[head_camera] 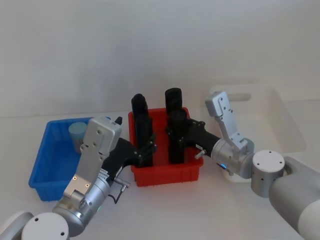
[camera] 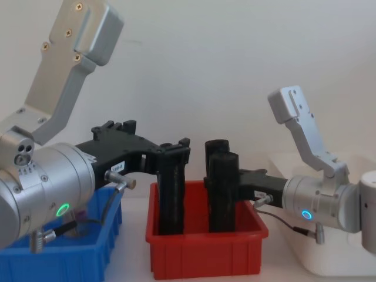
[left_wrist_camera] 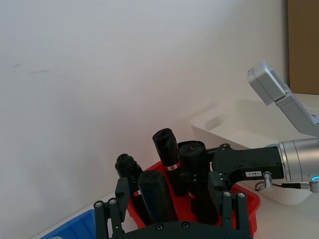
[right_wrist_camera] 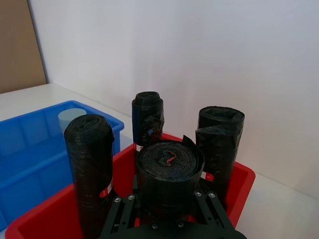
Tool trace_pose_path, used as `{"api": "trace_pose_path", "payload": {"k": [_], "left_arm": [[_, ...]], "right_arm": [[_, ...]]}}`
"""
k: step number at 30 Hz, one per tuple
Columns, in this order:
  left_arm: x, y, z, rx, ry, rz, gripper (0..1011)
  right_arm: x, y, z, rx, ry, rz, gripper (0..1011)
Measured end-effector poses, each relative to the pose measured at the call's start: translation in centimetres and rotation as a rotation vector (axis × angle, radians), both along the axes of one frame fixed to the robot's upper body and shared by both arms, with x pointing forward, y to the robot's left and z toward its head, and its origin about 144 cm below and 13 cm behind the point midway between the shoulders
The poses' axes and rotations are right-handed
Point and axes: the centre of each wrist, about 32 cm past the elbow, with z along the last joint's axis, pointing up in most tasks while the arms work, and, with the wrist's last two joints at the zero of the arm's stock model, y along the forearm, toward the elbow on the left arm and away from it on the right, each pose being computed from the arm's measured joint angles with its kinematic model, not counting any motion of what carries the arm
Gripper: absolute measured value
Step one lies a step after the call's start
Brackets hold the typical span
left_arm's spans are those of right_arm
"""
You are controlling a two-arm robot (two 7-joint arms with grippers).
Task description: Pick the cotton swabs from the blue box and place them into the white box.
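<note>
On the left of the head view, the blue box [head_camera: 47, 165] has one of the cotton swabs [head_camera: 78, 134] in its far corner. Centre frame, the left tool [head_camera: 146, 147] is open around a black roll [head_camera: 144, 142] in the red bin [head_camera: 167, 175], and the right tool [head_camera: 177, 135] is closing on another black roll [head_camera: 176, 137]. The white box [head_camera: 280, 120] is upper right.

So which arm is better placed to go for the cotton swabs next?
Left, probably. The cotton swabs sit in the blue box on the left gripper's side. The left gripper is open and the right one is closing on a black roll in the red bin; the right gripper is farther away.
</note>
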Motion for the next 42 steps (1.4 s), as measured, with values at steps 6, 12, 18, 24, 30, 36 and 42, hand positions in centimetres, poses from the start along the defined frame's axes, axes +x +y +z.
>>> {"api": "trace_pose_path", "payload": {"k": [6, 12, 18, 24, 30, 36, 42], "left_arm": [[0.0, 0.0, 0.0, 0.000, 0.000, 0.000, 1004], [0.0, 0.0, 0.0, 0.000, 0.000, 0.000, 1004], [0.0, 0.0, 0.0, 0.000, 0.000, 0.000, 1004], [0.0, 0.0, 0.0, 0.000, 0.000, 0.000, 1004], [0.0, 0.0, 0.0, 0.000, 0.000, 0.000, 1004], [0.0, 0.0, 0.0, 0.000, 0.000, 0.000, 1004], [0.0, 0.0, 0.0, 0.000, 0.000, 0.000, 1004]], "right_arm": [[0.1, -0.1, 0.2, 0.019, -0.020, -0.007, 447], [0.2, -0.3, 0.9, 0.050, -0.062, -0.014, 436], [-0.4, -0.7, 2.2, 0.086, -0.109, -0.030, 435], [-1.5, -1.2, 3.8, 0.120, -0.163, -0.044, 436], [-2.7, -1.6, 5.0, 0.139, -0.196, -0.063, 435], [-4.2, -2.0, 6.8, 0.152, -0.236, -0.102, 435], [-5.7, -2.7, 8.2, 0.149, -0.255, -0.163, 435]]}}
